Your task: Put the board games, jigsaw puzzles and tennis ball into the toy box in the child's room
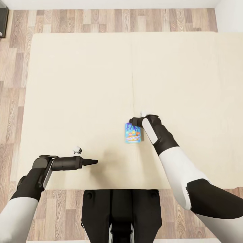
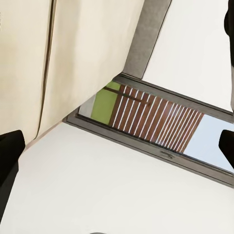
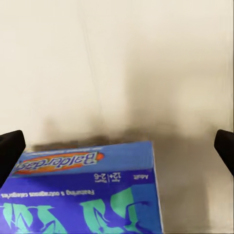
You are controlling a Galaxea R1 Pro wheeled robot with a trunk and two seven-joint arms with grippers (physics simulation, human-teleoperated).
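The small blue board game is seen flat on the bed, its upper edge hidden by the right tool (spread wide, empty); the left tool is likewise spread, empty.

A small blue board game (cartoon print) lies flat on the beige bed.
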